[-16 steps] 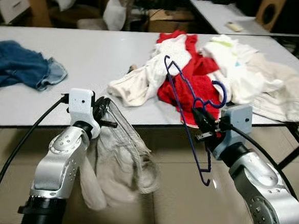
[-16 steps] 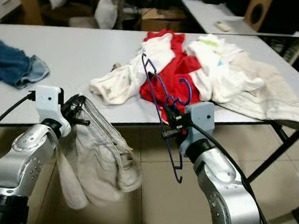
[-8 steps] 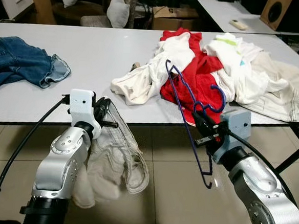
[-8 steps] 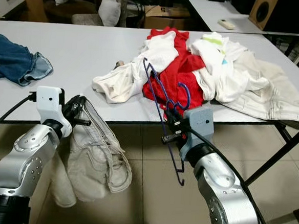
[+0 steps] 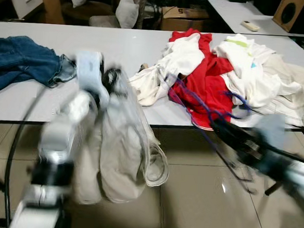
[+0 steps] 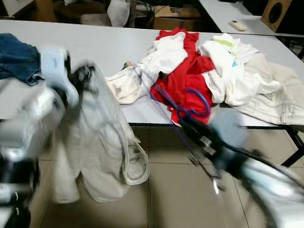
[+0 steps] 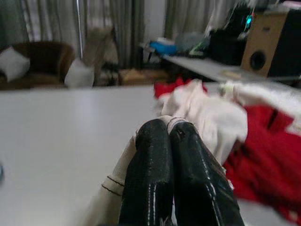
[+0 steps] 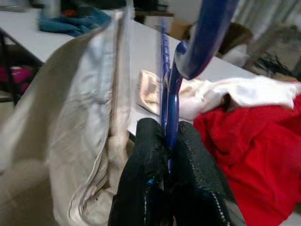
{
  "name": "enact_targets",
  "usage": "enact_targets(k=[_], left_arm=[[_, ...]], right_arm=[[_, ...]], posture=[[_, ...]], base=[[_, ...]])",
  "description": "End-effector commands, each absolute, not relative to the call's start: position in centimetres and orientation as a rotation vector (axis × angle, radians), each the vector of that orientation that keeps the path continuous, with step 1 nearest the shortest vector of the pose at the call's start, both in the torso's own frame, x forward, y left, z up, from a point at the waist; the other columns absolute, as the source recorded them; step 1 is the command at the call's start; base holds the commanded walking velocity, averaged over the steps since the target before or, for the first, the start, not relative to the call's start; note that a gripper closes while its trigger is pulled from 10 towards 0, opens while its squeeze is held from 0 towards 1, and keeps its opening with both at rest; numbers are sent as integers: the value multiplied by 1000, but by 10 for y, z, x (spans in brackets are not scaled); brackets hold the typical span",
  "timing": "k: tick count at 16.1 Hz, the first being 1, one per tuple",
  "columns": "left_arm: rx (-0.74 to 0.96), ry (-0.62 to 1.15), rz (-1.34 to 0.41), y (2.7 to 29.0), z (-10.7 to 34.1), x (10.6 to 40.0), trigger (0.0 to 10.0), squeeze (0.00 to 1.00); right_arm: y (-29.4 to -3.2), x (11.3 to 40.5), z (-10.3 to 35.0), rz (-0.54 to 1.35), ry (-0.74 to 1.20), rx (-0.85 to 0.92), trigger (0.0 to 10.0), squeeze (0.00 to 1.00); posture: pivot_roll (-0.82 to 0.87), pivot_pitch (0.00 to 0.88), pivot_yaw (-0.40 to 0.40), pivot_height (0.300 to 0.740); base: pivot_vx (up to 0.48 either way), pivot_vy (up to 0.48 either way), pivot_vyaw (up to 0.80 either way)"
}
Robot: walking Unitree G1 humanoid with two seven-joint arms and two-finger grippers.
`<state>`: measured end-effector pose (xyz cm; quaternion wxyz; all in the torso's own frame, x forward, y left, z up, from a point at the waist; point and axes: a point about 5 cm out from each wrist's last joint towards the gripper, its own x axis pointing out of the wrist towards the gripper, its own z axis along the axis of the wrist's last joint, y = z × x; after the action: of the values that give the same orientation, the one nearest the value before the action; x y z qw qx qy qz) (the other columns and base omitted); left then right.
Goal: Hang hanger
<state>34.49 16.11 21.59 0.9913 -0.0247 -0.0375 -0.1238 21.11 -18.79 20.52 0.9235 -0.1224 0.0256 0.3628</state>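
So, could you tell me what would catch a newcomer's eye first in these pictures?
Probably the beige garment hanging in front of the table, pinched in the left gripper. Next, the blue hanger clamped in the right gripper, beside it. Behind them, a heap of red and white clothes lies on the table.

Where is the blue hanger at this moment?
The blue hanger is pinched in the right claw, on the robot's right, in front of the table edge near the red garment.
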Motion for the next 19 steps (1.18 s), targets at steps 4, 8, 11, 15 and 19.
enact_targets(k=[4, 8, 11, 15, 19], left_arm=[[-45, -249, -304, 152, 273, 367, 10000, 0], [-57, -302, -278, 154, 299, 377, 10000, 0], [-65, -407, -366, 147, 337, 372, 10000, 0], [-75, -481, -412, 143, 362, 365, 10000, 0], [-73, -492, -409, 145, 365, 363, 10000, 0]], right_arm=[[-181, 182, 233, 1037, 38, -195, 10000, 0], [-173, 176, 222, 1128, 160, -250, 10000, 0], [-172, 192, 205, 1058, 251, -336, 10000, 0], [-162, 212, 210, 1017, 168, -354, 10000, 0], [-150, 234, 220, 976, 56, -375, 10000, 0]], posture=[[-161, 0, 62, 740], [-157, 0, 56, 740], [-152, 0, 50, 740], [-139, 0, 36, 740], [-130, 0, 22, 740]], base=[[0, 0, 0], [318, 0, 0], [355, 0, 0], [356, 0, 0], [363, 0, 0]])
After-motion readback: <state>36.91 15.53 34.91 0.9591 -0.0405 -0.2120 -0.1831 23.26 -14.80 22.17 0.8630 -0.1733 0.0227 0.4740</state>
